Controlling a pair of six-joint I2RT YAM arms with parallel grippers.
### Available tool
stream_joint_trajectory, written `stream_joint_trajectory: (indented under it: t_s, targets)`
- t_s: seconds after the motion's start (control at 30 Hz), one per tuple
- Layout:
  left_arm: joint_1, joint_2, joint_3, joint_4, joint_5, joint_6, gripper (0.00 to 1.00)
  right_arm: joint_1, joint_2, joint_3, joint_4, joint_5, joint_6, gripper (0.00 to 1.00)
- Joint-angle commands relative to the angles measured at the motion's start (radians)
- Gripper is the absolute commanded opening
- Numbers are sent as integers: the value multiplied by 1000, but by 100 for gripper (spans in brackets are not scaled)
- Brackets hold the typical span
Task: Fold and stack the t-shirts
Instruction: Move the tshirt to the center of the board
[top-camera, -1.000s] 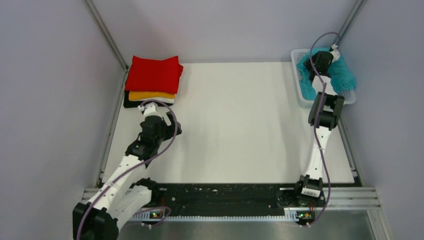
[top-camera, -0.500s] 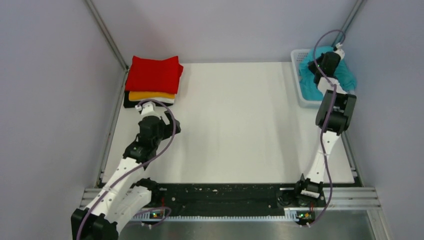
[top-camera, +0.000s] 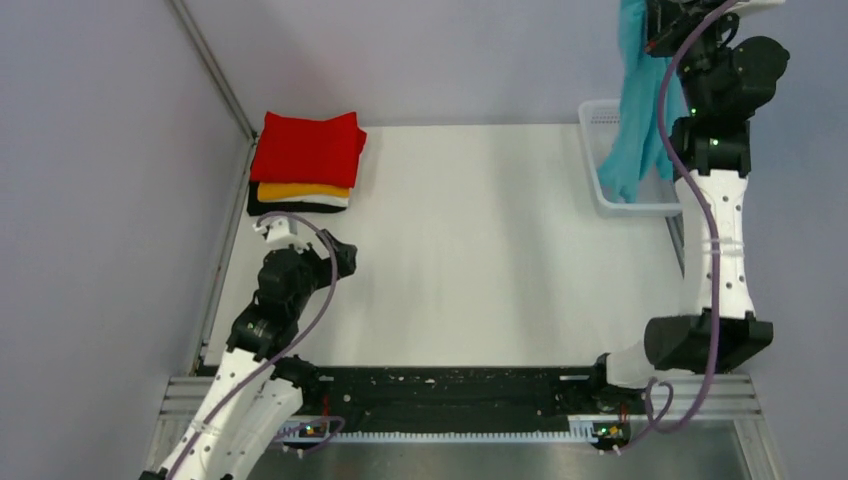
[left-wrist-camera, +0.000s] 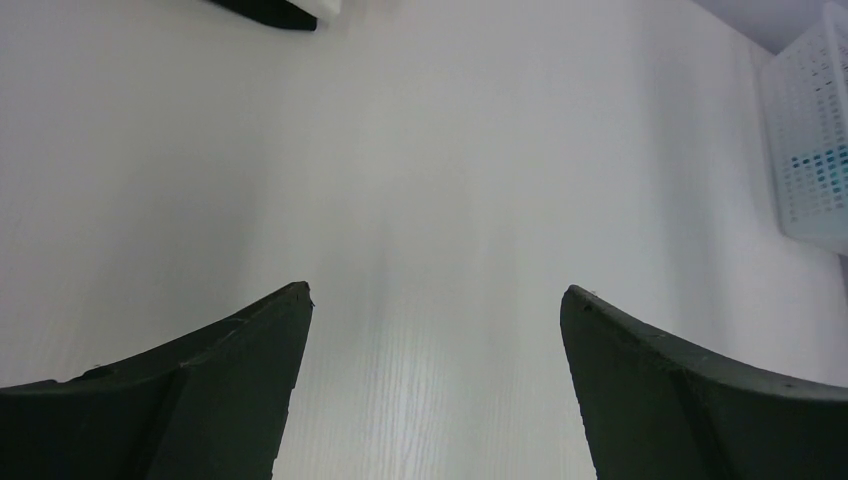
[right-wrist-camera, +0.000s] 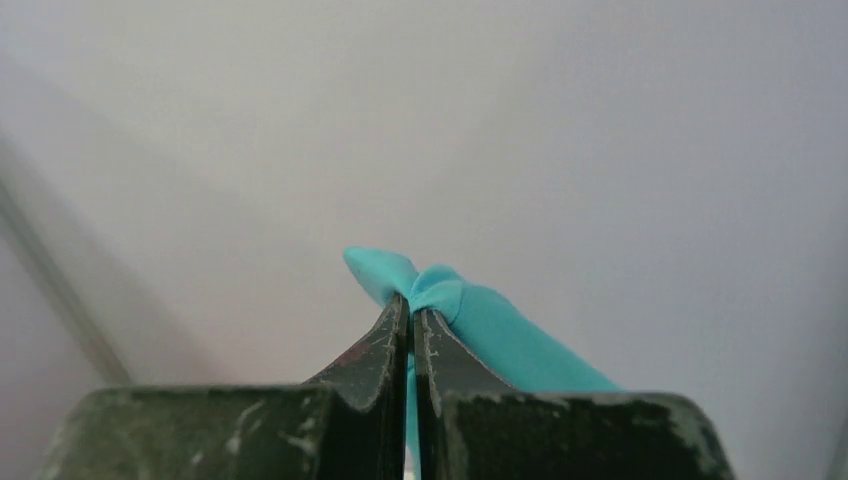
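Our right claw (right-wrist-camera: 410, 318) pinched a small bunch of the turquoise tee (top-camera: 632, 110); we judged it must clear the basket (top-camera: 640, 209), then lie flat near the wide-spread left claw (left-wrist-camera: 435, 300).

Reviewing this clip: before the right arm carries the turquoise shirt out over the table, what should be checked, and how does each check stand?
1. Right tool shut on the turquoise shirt: ok.
2. Shirt clear of the basket: not ok; its lower end hangs inside, and turquoise shows through the mesh.
3. Left tool open and empty: ok.
4. Bare table for laying the shirt out: ok.
5. Folded stack out of the path: ok, it sits at the far left corner.
6. Which part of the shirt is pinched: cannot tell.
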Motion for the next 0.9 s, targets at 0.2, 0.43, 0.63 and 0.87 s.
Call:
stream_joint_trajectory:
  t_s: [0.2, 0.43, 0.63, 0.87]
  targets:
    - [-3, -182, -4, -67, 73, -64, 99, 178, -105, 196, 111, -467, 325, 0]
    - [-2, -214, -3, -106, 43, -92, 99, 366, -10, 252, 141, -548, 415, 0]
    - [-2, -205, 15, -156, 8, -111, 99, 392, -40, -48, 201, -531, 424, 0]
    - [-2, -109, -44, -109, 130, -131, 99, 345, -310, -893, 185, -216, 315, 0]
